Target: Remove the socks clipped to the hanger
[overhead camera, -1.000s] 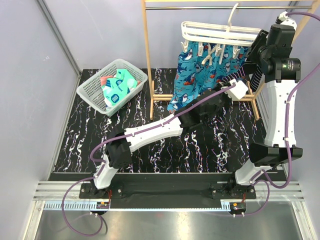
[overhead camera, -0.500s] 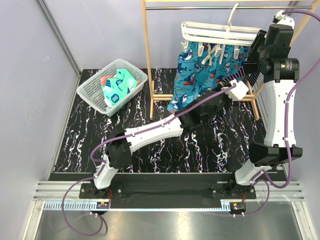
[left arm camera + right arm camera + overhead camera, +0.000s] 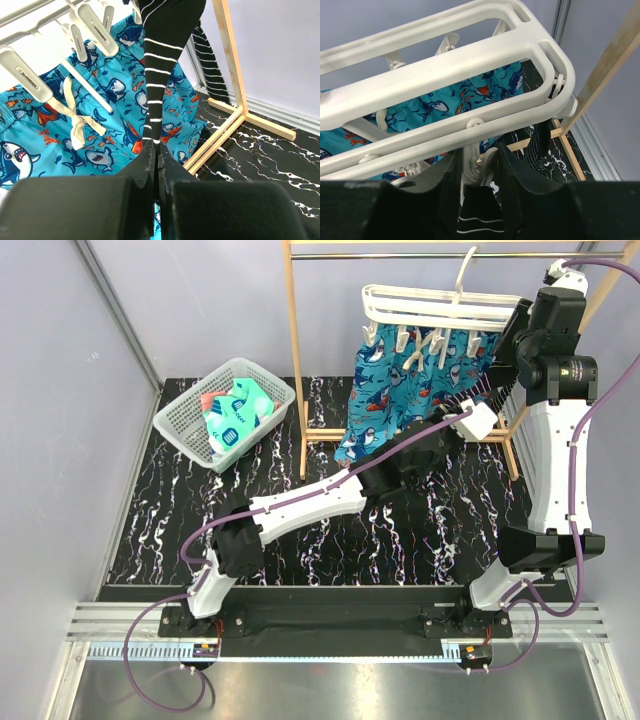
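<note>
The white slatted hanger [image 3: 430, 305] [image 3: 445, 55] hangs from the wooden rack. A black-and-white striped sock [image 3: 160, 60] [image 3: 480, 215] dangles from one of its white clips [image 3: 480, 155]. My left gripper [image 3: 156, 147] [image 3: 470, 400] is shut on that sock's lower end. My right gripper [image 3: 477, 157] [image 3: 505, 352] is up under the hanger's right end, with a finger pressed on each side of that clip's levers. A second striped sock [image 3: 540, 145] [image 3: 210, 65] hangs at the hanger's corner. Teal and pink socks [image 3: 235, 415] lie in the basket.
A blue shark-print cloth [image 3: 400, 390] [image 3: 100, 120] hangs from the hanger behind the sock, among several bare clips [image 3: 95, 35]. The wooden rack's posts [image 3: 297, 360] [image 3: 230, 65] and foot flank both grippers. A white mesh basket [image 3: 180, 405] sits at the back left.
My right wrist has stayed at the hanger and its fingers have closed in on the clip. The left arm has held still with the sock.
</note>
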Robot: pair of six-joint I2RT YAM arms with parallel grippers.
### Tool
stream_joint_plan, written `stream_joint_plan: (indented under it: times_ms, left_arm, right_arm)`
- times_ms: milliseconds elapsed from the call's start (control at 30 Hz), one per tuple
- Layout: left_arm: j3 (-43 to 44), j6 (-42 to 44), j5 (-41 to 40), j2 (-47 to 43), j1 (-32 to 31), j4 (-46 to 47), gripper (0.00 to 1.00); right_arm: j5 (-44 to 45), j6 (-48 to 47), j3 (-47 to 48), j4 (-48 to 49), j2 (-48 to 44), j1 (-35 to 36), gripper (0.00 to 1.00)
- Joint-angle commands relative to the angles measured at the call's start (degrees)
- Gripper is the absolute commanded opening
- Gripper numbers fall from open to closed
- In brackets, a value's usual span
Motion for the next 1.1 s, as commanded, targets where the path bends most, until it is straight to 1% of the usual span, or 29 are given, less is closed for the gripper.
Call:
stream_joint_plan:
  times_ms: [0, 33, 100, 200, 233, 267, 367, 533, 633, 667, 767, 833, 900, 933, 1000, 1033, 1067]
  left_arm:
    - [2.5, 0.4, -1.7, -0.3, -0.5, 3.9, 0.0]
    - [2.5, 0.4, -1.7, -0.3, -0.5, 3.9, 0.0]
    - [2.5, 0.3, -1.7, -0.3, -0.5, 3.9, 0.0]
    - [2.5, 0.3, -1.7, -0.4, -0.5, 3.9, 0.0]
    - [2.5, 0.2, -1.7, -0.3, -0.6, 3.9, 0.0]
    - [2.5, 0.3, -1.7, -0.3, -0.6, 3.9, 0.0]
    - [2.4, 0.6, -1.8, -0.4, -0.8, 4.2, 0.0]
    - [2.4, 0.9, -2.0, -0.4, -1.0, 4.5, 0.0]
    - [2.5, 1.0, -2.0, -0.4, -1.0, 4.6, 0.0]
    - [2.4, 1.0, -2.0, -0.3, -1.1, 4.6, 0.0]
    - [2.4, 0.9, -2.0, -0.4, -1.1, 4.6, 0.0]
    - [2.2, 0.8, -2.0, -0.4, -1.1, 4.7, 0.0]
    - [2.3, 0.9, -2.0, -0.4, -1.1, 4.7, 0.0]
    - [2.3, 0.9, -2.0, -0.4, -1.2, 4.7, 0.0]
    - [2.3, 0.9, -2.1, -0.4, -1.2, 4.8, 0.0]
    - [2.3, 0.9, -2.1, -0.4, -1.2, 4.9, 0.0]
    - [2.3, 0.9, -2.1, -0.3, -1.2, 4.9, 0.0]
  right_arm:
    - [1.5, -0.7, 0.6, 3.3, -1.4, 0.5, 0.12]
    - [1.2, -0.6, 0.2, 3.7, -1.6, 0.5, 0.09]
    - [0.7, 0.0, -0.6, 4.0, -2.2, 0.5, 0.09]
    - [1.2, 0.1, -0.1, 3.5, -2.2, 0.5, 0.24]
    - [2.0, 0.1, 0.3, 2.9, -2.2, 0.5, 0.36]
    - [2.4, 0.0, 0.6, 2.6, -2.1, 0.6, 0.39]
    - [3.9, -0.5, 1.8, 2.0, -2.4, 0.6, 0.41]
    - [3.9, -1.4, 2.7, 1.9, -2.0, 0.6, 0.41]
    - [3.7, -1.6, 2.9, 1.8, -1.6, 0.6, 0.45]
    - [3.7, -1.5, 2.8, 1.9, -1.6, 2.1, 0.46]
    - [4.0, -1.9, 2.8, 2.3, -1.5, 2.6, 0.47]
    - [4.0, -2.1, 2.4, 3.2, -1.9, 2.8, 0.46]
    - [4.1, -2.2, 2.2, 3.4, -1.9, 2.9, 0.42]
    - [4.2, -2.5, 2.2, 3.5, -2.0, 2.9, 0.38]
    - [4.4, -2.5, 2.2, 3.8, -1.9, 2.9, 0.35]
    - [4.4, -2.6, 2.2, 3.8, -1.9, 3.0, 0.26]
    - [4.7, -2.7, 2.1, 3.8, -1.9, 3.0, 0.2]
